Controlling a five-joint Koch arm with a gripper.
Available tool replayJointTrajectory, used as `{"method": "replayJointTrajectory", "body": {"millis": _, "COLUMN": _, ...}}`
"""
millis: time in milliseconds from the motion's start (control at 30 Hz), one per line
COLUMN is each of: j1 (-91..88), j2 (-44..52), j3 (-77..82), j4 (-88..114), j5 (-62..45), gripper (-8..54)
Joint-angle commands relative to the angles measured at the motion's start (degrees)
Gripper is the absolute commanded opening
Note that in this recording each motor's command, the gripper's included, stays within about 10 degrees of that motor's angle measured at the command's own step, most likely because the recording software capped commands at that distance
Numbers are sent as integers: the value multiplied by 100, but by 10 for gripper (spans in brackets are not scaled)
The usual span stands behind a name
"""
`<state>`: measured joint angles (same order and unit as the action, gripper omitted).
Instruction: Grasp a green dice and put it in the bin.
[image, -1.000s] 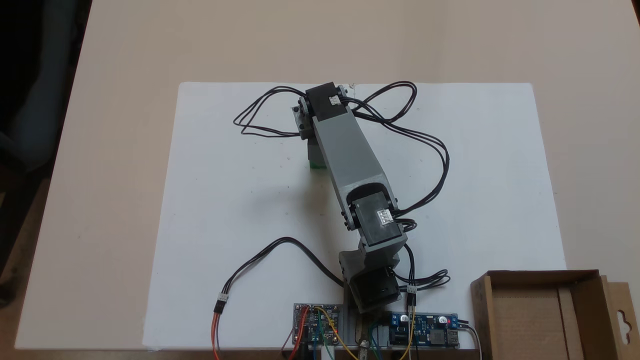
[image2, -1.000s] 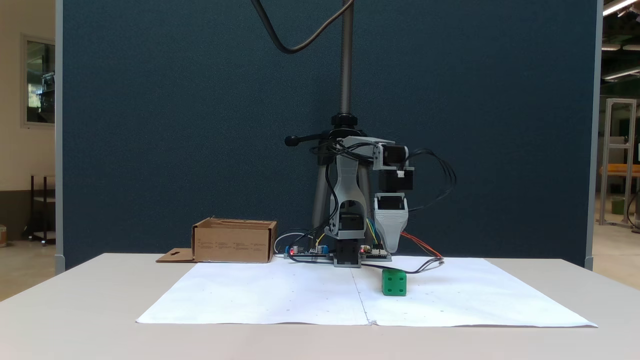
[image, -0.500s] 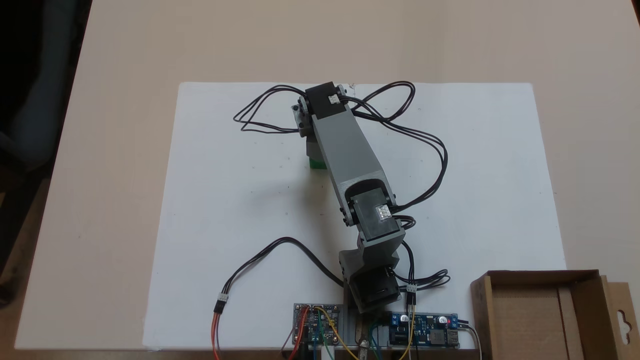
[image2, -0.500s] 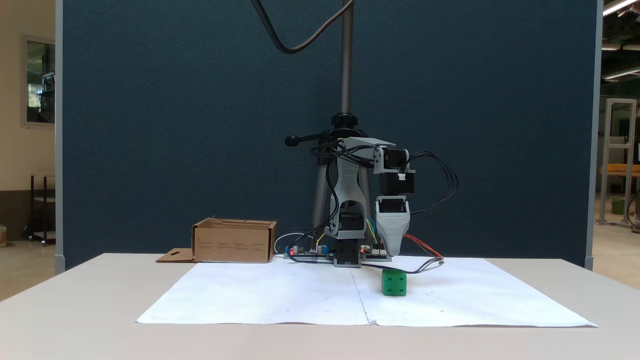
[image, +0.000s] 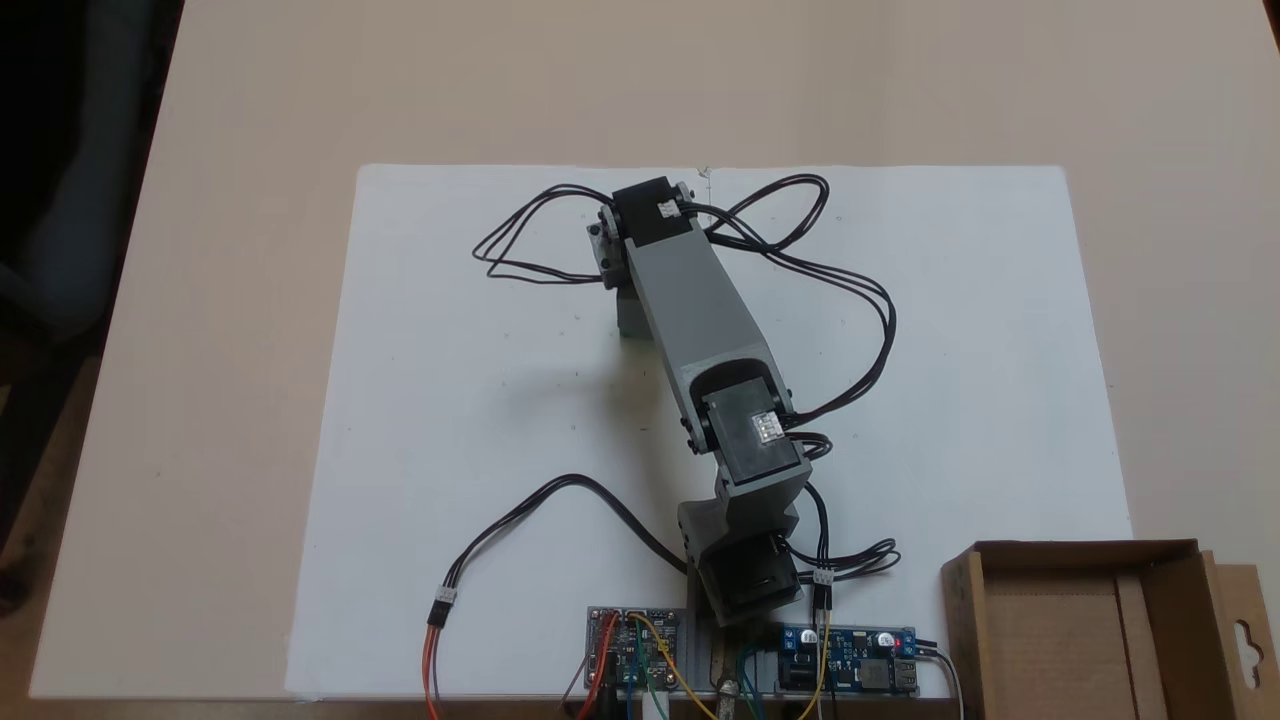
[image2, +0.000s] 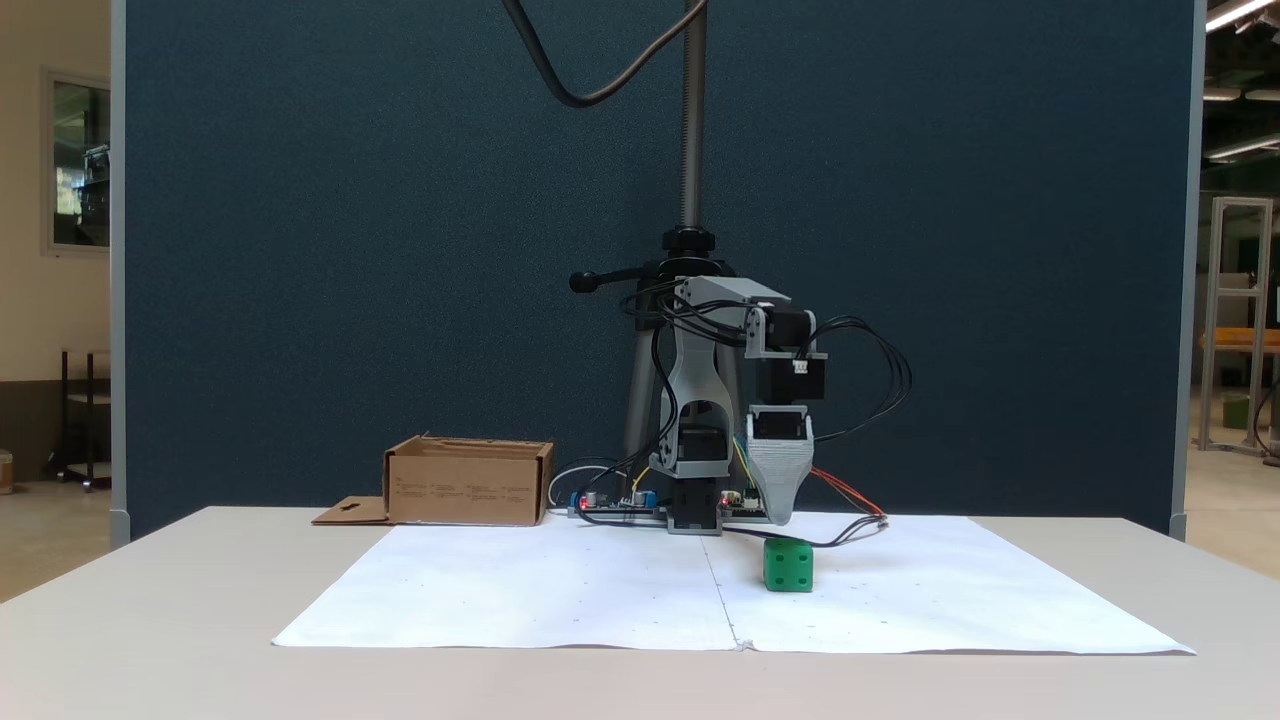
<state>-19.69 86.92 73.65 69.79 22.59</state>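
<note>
The green dice (image2: 788, 566) sits on the white paper, right of the sheet's centre fold in a fixed view from the front. My gripper (image2: 779, 515) points straight down, just above and slightly behind the dice, not touching it. Its jaws stand one behind the other, so no gap shows. From above, the forearm and the gripper (image: 630, 312) cover the dice. The bin (image: 962, 620), a brown cardboard box with a hang-hole flap, stands at the lower right by the arm's base; from the front the bin (image2: 468, 482) appears on the left behind the paper.
Black cables (image: 845, 285) loop out on both sides of the wrist. Two circuit boards (image: 850, 670) with coloured wires lie at the arm's base. A tripod pole (image2: 690, 150) rises behind the arm before a dark blue panel. The white paper (image: 450, 350) lies on a beige table.
The gripper has come down toward the dice over the last second. From above, the green edge that showed beside the forearm is now covered. The dice has not moved.
</note>
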Motion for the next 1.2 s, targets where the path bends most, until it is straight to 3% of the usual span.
{"method": "replayJointTrajectory", "body": {"millis": 0, "j1": -114, "j2": 211, "j3": 53, "j4": -281, "j5": 422, "gripper": 432}}
{"method": "replayJointTrajectory", "body": {"millis": 733, "j1": -141, "j2": -729, "j3": 272, "j4": -984, "j5": 422, "gripper": 431}}
{"method": "replayJointTrajectory", "body": {"millis": 933, "j1": -123, "j2": -853, "j3": 272, "j4": -940, "j5": 413, "gripper": 402}}
{"method": "replayJointTrajectory", "body": {"millis": 1167, "j1": -105, "j2": -870, "j3": 290, "j4": -914, "j5": 413, "gripper": 281}}
